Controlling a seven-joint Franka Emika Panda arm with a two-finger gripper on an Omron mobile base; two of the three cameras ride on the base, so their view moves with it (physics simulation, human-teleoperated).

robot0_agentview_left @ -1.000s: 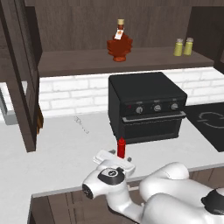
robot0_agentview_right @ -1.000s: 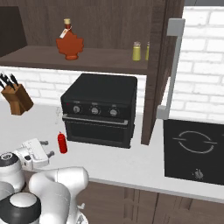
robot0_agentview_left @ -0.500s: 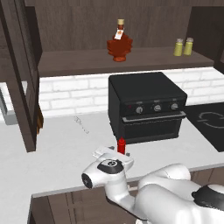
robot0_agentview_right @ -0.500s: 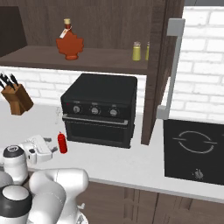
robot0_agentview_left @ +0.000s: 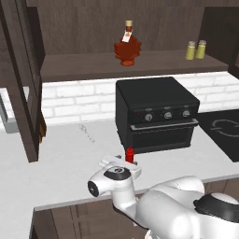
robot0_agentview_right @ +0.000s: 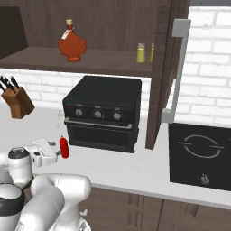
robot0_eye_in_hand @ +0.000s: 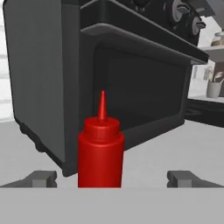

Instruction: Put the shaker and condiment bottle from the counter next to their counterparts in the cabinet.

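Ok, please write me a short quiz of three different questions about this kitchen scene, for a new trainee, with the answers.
1. True or false: the fingers are closed on the red condiment bottle.
2. What stands right behind the bottle? A) knife block B) black countertop oven C) cooktop
3. Fill in: two yellow-green shakers stand on the cabinet shelf, to the ____ of the maple-leaf bottle in the left base view.

Key: 1 false, the fingers stand open on both sides of it; 2 B; 3 right.

A kitchen — countertop oven (robot0_agentview_left: pixel 158 114), cooktop (robot0_agentview_right: pixel 200 153), knife block (robot0_agentview_right: pixel 18 101).
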